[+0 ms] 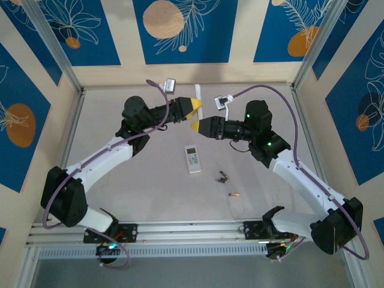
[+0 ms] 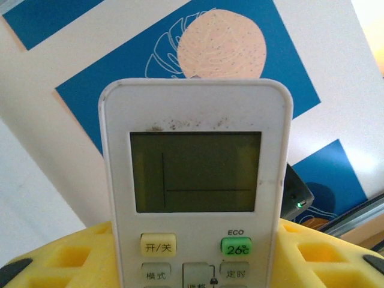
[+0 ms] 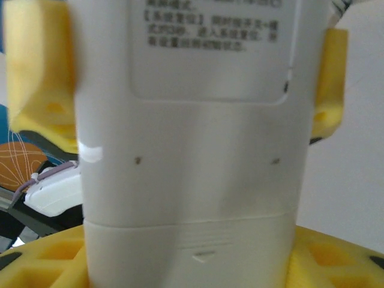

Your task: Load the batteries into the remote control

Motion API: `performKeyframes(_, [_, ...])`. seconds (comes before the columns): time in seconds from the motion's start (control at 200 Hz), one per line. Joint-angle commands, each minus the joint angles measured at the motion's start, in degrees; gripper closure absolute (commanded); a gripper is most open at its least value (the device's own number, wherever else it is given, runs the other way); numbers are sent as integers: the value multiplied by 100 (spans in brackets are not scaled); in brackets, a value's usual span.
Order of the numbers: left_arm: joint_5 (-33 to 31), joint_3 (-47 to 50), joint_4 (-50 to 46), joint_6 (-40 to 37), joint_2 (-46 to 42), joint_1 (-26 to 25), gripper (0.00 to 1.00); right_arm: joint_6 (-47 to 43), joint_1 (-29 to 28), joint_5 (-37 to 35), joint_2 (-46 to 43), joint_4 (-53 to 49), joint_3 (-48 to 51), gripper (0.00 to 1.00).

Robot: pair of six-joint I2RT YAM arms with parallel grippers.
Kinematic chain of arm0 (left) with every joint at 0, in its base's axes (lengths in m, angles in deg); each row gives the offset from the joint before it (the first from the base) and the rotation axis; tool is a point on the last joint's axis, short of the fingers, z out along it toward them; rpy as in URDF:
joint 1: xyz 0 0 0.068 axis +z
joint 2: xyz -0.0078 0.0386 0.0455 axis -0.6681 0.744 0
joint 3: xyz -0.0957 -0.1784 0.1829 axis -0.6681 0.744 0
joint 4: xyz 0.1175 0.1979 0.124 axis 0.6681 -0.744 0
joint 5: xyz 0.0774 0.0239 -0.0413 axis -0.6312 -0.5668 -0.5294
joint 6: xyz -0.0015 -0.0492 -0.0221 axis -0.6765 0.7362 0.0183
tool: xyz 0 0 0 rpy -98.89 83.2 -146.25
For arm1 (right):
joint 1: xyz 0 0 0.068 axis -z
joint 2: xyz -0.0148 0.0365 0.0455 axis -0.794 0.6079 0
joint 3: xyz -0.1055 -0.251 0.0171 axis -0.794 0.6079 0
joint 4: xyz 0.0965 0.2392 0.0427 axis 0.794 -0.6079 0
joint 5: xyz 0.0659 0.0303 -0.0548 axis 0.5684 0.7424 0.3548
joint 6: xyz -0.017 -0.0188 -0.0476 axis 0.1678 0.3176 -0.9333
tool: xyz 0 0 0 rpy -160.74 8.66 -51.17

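The left gripper [image 1: 193, 107] and right gripper [image 1: 195, 125] both clamp the remote [image 2: 195, 180] above the far table [image 1: 138, 192]. It is probably light, stiff, slippery plastic: hold its long edges, leaving the back cover [image 3: 198, 255] free. The batteries [image 1: 223, 177] lie loose in open space, tiny and apt to roll.

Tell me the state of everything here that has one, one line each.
Left fingers: shut on the held remote.
Right fingers: shut on the same remote.
Held remote: off the table, screen showing no digits.
Battery cover: closed.
Second remote: lying flat on the table.
Dark batteries: loose on the table, not loaded.
Orange battery: loose, apart from them.
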Motion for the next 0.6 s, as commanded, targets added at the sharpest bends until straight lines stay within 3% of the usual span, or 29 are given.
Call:
performKeyframes(0.0, [72,35,928,470,-9,-85,60,-72,-55,35,-75,283,-35,54])
performKeyframes(0.035, [31,64,916,399,-34,-90,54,-156,-50,-52,-100,224,-33,57])
performKeyframes(0.125, [-178,206,522,-118,-261,-60,20,-783,-35,-353,-176,-220,-57,58])
performKeyframes(0.2, [-582,173,-1010,-1320,-754,-66,5,-2348,-158,-1108,-233,-1151,-118,58])
performKeyframes(0.225, [-817,55,-1987,-1865,-952,-84,2,-2911,-251,-1648,-220,-1499,-144,59])
performKeyframes(0.285, [-1825,-419,-4195,-2962,-1305,-216,0,-3953,-562,-3026,-67,-2207,-279,59])
performKeyframes(0.325, [-2390,-575,-4953,-3161,-1428,-240,0,-4365,-731,-3560,90,-2525,-405,58])
performKeyframes(0.42, [-2455,-501,-5145,-2905,-1471,-245,3,-4785,-1038,-4116,321,-2743,-568,58])
performKeyframes(0.595, [-2290,-541,-5343,-2567,-1084,-242,11,-4768,-1309,-3958,398,-2149,-423,58])
